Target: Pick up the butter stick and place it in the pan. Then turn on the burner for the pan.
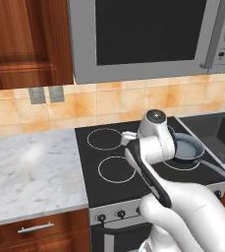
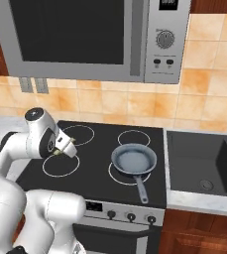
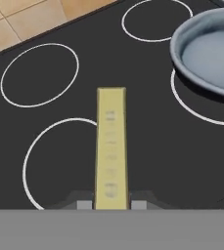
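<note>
while the arm reaches out over the black glass cooktop (image 2: 92, 171), the entries stand as follows:

gripper (image 3: 111, 204): closed on the near end of the butter stick, one dark tip on each side of it; in the right base view it (image 2: 65, 147) hangs above the front-left ring.

butter stick (image 3: 111, 146): pale yellow, long and narrow, clamped between the finger tips and lifted clear of the glass; in the hand view it runs straight away from the gripper. a small yellow tip shows at the gripper in the right base view (image 2: 57, 153).

pan (image 2: 133, 159): round, blue-grey, dark rim, upright on the front-right of the cooktop, nothing in it; the thin dark handle points toward the front edge. well apart from the held stick.

burner (image 2: 116, 179): widest white ring, under the pan, its outline showing around the pan's base.

knobs (image 2: 130, 216): row of dark dials on the stove front below the glass.

microwave (image 2: 85, 34): grey, dark door, mounted above the stove.

sink (image 2: 201, 163): dark basin to the right of the cooktop.

counter (image 1: 30, 172): pale marble, left of the cooktop.
</note>
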Tool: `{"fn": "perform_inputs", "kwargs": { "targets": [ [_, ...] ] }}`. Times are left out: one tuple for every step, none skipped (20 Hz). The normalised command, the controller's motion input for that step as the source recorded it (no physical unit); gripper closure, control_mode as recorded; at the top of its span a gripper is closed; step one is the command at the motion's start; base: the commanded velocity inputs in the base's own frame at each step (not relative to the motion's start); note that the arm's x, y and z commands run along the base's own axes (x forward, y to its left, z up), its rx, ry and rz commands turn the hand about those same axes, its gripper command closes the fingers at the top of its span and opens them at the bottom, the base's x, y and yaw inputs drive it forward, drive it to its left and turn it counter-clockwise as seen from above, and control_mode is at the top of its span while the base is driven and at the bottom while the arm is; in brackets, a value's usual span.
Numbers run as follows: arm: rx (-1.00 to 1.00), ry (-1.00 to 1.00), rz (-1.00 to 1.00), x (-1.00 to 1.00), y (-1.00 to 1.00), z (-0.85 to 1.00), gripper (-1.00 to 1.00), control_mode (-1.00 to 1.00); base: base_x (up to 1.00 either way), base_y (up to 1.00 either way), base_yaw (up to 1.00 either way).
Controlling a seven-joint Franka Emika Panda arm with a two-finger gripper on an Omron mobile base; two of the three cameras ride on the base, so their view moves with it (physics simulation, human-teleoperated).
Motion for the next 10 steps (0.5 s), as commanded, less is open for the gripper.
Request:
{"fn": "perform_inputs", "kwargs": {
  "targets": [
    [0.06,0.0,-0.05,-0.38,-0.56,0.0,1.0,-1.0,0.0,0.0,0.0],
    [0.06,0.0,-0.05,-0.39,-0.56,0.0,1.0,-1.0,0.0,0.0,0.0],
    [0.06,0.0,-0.05,-0.38,-0.57,0.0,1.0,-1.0,0.0,0.0,0.0],
    [0.05,0.0,-0.05,-0.36,-0.58,0.0,1.0,-1.0,0.0,0.0,0.0],
    [0.06,0.0,-0.06,-0.35,-0.73,0.0,1.0,-1.0,0.0,0.0,0.0],
    [0.09,0.0,-0.08,-0.34,-0.72,0.0,1.0,-1.0,0.0,0.0,0.0],
    [0.09,0.0,-0.09,-0.32,-0.79,0.0,1.0,-1.0,0.0,0.0,0.0],
    [0.09,0.0,-0.1,-0.29,-0.82,0.0,1.0,-1.0,0.0,0.0,0.0],
    [0.09,0.0,-0.1,-0.28,-0.86,0.0,1.0,-1.0,0.0,0.0,0.0],
    [0.11,0.0,-0.11,-0.23,-0.85,0.0,1.0,-1.0,0.0,0.0,0.0]
  ]
}}
